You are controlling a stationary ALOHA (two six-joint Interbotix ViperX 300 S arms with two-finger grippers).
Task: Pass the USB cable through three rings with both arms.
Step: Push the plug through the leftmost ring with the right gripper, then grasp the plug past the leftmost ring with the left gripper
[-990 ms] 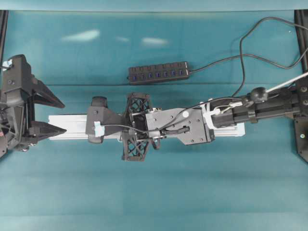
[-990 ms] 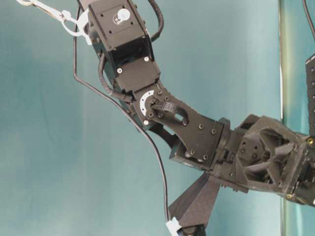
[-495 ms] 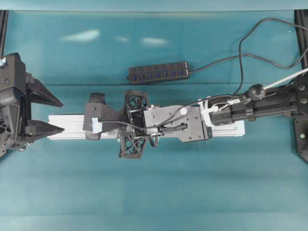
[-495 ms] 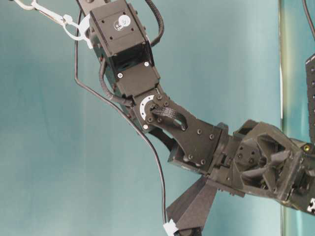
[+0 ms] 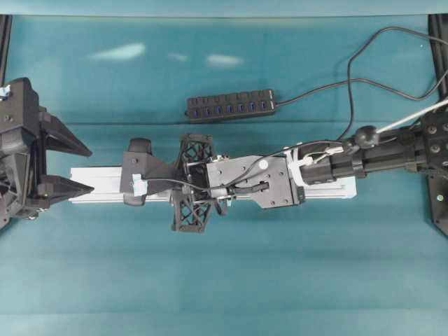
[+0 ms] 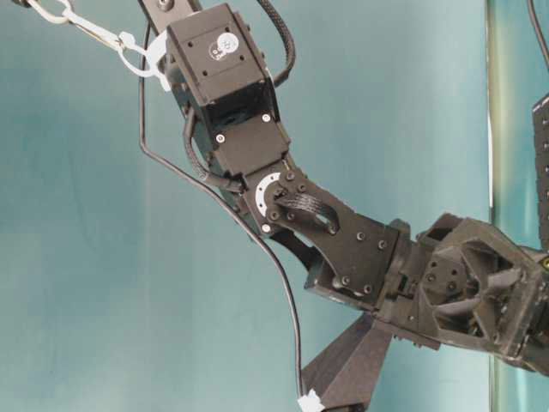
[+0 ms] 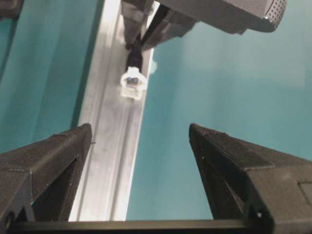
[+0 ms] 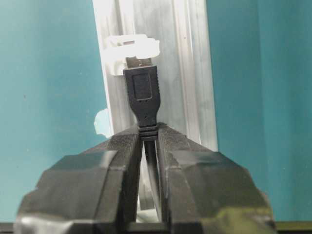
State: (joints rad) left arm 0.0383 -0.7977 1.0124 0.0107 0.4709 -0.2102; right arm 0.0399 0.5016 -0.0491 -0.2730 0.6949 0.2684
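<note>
USB cable, thin and black with a small dark rectangular plug, is sitting pinched just behind its plug by the right gripper, whose two black ribbed fingers are pressing narrow against the strain relief. The plug is sticking straight out ahead of those fingertips, its long axis running along the long silver aluminium rail. Its metal tip is lying right at a small white plastic ring standing on that rail; whether the tip is already inside the loop or only touching its mouth is not clear from the right wrist view.

From the left wrist view the same ring is showing with the plug's nose arriving behind it, on the far side from the left gripper. That gripper is standing wide, its two black pointed fingers spread to either side of the rail and holding nothing.

In the overhead view the right gripper is reaching far across the rail towards the left gripper, which is waiting at the rail's left end, apart from the plug. The right arm is therefore the nearer one, and the coming push looks to depend on keeping plug and ring opening in line.
</note>
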